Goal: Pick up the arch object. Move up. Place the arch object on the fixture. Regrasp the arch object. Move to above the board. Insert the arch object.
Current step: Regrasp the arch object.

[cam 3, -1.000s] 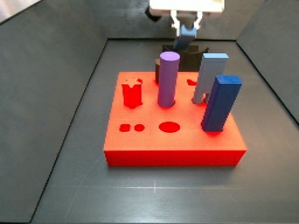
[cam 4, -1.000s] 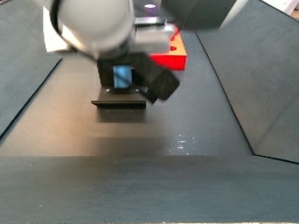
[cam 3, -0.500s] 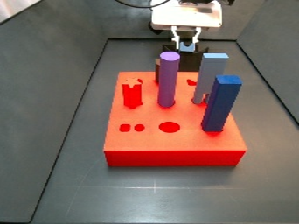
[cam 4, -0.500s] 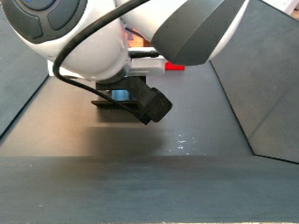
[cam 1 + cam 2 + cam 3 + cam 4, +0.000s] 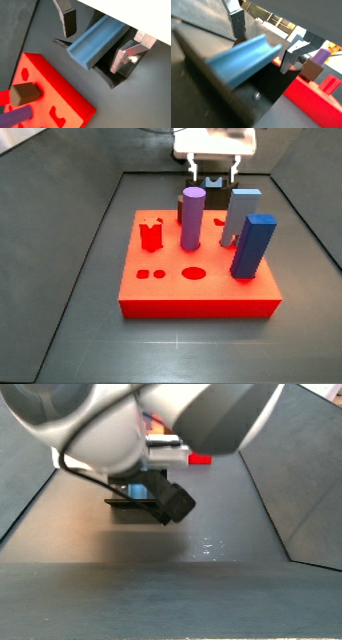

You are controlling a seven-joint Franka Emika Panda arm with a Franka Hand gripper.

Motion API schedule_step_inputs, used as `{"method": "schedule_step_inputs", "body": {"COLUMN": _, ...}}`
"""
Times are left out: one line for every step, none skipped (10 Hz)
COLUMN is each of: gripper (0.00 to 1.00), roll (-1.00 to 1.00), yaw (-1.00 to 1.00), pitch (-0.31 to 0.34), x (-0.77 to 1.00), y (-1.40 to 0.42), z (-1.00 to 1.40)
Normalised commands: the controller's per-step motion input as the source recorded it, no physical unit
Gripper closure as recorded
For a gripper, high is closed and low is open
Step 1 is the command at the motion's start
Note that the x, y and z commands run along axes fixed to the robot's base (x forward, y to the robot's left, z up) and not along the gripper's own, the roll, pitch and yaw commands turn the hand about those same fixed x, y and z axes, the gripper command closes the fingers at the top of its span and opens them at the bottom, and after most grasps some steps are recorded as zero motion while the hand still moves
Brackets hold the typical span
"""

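Note:
The arch object (image 5: pixel 97 42), a short grey-blue block with a groove along its top, lies on the black fixture (image 5: pixel 108 76) in both wrist views. It shows again as arch object (image 5: pixel 243 61) on fixture (image 5: pixel 246 96), and as a blue patch, arch object (image 5: pixel 134 489), under the arm. My gripper (image 5: pixel 93 47) straddles it, open, with a gap between each silver finger (image 5: pixel 69 21) and the block. In a side view the gripper (image 5: pixel 211 172) hangs behind the red board (image 5: pixel 201 293), over the fixture (image 5: pixel 214 191).
On the board stand a purple peg (image 5: pixel 193 216), a tall grey-blue block (image 5: pixel 242 213) and a dark-blue tall block (image 5: pixel 254 246). Dark tray walls slope up on both sides. The arm's bulk (image 5: pixel 147 424) hides most of the fixture area in a side view.
The fingers have opened and let go of the arch object, which stays on the fixture. The gripper has moved down slightly.

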Motion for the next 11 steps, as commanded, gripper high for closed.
{"method": "schedule_step_inputs", "body": {"gripper": 0.0, "roll": 0.04, "yaw": -0.01, "pitch": -0.016, "x": -0.03, "y": 0.0, "z": 1.0}}
{"method": "schedule_step_inputs", "body": {"gripper": 0.0, "roll": 0.05, "yaw": 0.0, "pitch": -0.008, "x": -0.03, "y": 0.0, "z": 1.0}}
{"method": "schedule_step_inputs", "body": {"gripper": 0.0, "roll": 0.05, "yaw": 0.02, "pitch": 0.009, "x": -0.04, "y": 0.0, "z": 1.0}}
{"method": "schedule_step_inputs", "body": {"gripper": 0.0, "roll": 0.05, "yaw": 0.02, "pitch": 0.026, "x": -0.04, "y": 0.0, "z": 0.93}}
{"method": "schedule_step_inputs", "body": {"gripper": 0.0, "roll": 0.05, "yaw": 0.02, "pitch": 0.049, "x": -0.04, "y": 0.01, "z": 0.7}}
{"method": "schedule_step_inputs", "body": {"gripper": 0.0, "roll": 0.05, "yaw": 0.01, "pitch": 0.062, "x": -0.03, "y": 0.01, "z": 0.52}}
{"method": "schedule_step_inputs", "body": {"gripper": 0.0, "roll": 0.04, "yaw": 0.0, "pitch": 0.072, "x": -0.03, "y": 0.01, "z": 0.34}}
{"method": "schedule_step_inputs", "body": {"gripper": 0.0, "roll": 1.0, "yaw": 0.04, "pitch": 0.053, "x": -0.12, "y": -0.89, "z": 0.96}}
{"method": "schedule_step_inputs", "body": {"gripper": 0.0, "roll": 1.0, "yaw": 0.03, "pitch": 0.05, "x": -0.11, "y": -0.85, "z": 0.8}}
{"method": "schedule_step_inputs", "body": {"gripper": 0.0, "roll": 1.0, "yaw": 0.03, "pitch": 0.039, "x": -0.12, "y": -0.73, "z": 0.65}}
{"method": "schedule_step_inputs", "body": {"gripper": 0.0, "roll": 1.0, "yaw": 0.03, "pitch": 0.03, "x": -0.11, "y": -0.53, "z": 0.39}}
